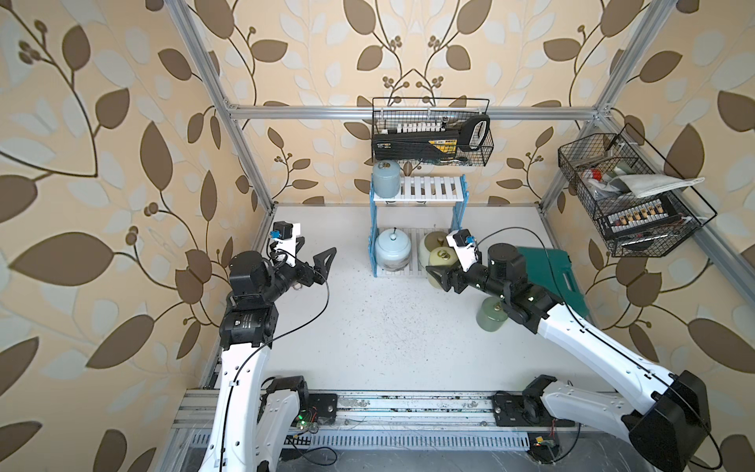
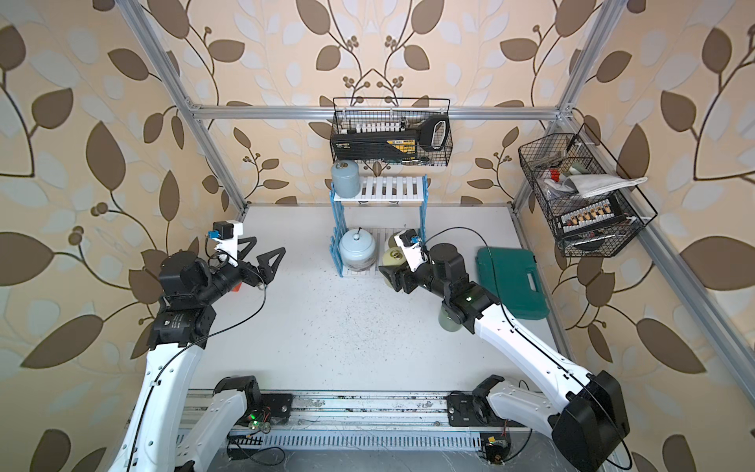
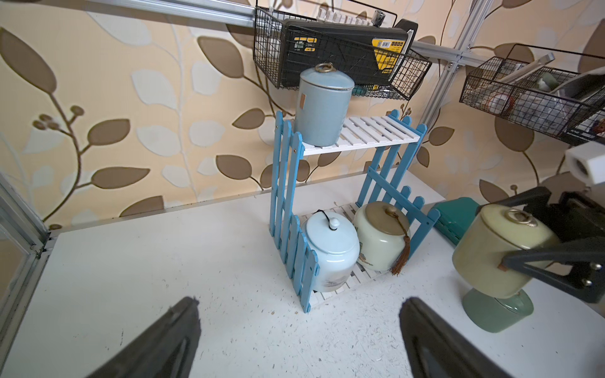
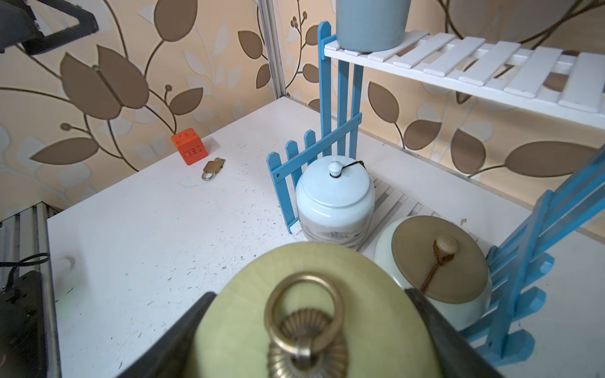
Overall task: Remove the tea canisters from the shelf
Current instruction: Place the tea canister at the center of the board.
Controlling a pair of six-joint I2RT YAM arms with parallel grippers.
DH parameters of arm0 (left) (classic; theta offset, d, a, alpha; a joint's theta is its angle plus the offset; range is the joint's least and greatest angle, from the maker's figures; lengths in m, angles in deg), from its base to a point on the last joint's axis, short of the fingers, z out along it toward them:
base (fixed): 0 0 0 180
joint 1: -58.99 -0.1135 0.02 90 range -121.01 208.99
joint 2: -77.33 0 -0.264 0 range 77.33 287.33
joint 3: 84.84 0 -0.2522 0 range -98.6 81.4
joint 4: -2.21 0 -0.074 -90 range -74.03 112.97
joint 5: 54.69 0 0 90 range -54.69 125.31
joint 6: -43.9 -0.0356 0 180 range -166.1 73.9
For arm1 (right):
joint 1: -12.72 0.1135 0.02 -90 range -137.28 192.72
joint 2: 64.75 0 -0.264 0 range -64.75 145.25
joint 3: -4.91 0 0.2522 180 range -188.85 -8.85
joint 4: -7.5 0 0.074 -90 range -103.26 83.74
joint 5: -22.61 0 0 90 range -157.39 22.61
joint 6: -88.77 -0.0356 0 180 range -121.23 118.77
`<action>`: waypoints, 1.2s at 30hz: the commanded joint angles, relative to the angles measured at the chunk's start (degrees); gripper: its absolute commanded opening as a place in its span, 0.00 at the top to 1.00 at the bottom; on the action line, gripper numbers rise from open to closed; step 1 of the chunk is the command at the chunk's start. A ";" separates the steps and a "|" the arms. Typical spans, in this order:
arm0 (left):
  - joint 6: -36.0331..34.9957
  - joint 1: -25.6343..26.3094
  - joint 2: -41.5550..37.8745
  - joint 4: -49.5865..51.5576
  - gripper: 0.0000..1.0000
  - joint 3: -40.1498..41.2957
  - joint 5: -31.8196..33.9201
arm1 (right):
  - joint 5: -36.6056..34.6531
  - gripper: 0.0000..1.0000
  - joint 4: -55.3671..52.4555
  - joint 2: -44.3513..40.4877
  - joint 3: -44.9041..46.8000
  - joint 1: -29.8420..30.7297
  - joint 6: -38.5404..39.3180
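Observation:
The shelf (image 1: 425, 190) stands at the back of the table. A blue-grey tea canister (image 1: 386, 179) is on the left of its top board. On the lower board sit a squat pale blue one (image 1: 393, 248) and a cream one with a brown tasselled lid (image 3: 379, 239). My right gripper (image 4: 309, 294) is shut on a yellow-green canister (image 3: 491, 248), held off the table just in front of the shelf's right end. Beneath that arm a sage green canister (image 1: 490, 316) stands on the table. At the table's left, my left gripper (image 2: 269, 244) is open and holds nothing.
A green plastic case (image 1: 551, 278) lies right of the shelf. Black wire baskets hang on the back wall (image 1: 433, 135) and on the right wall (image 1: 629, 196). Near the left arm lie an orange cube (image 4: 189, 145) and a brass padlock (image 4: 211, 168).

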 commanded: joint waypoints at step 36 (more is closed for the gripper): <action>1.46 -3.15 -1.47 -4.96 0.01 2.01 0.34 | -16.04 0.65 36.89 8.57 27.49 4.25 -6.87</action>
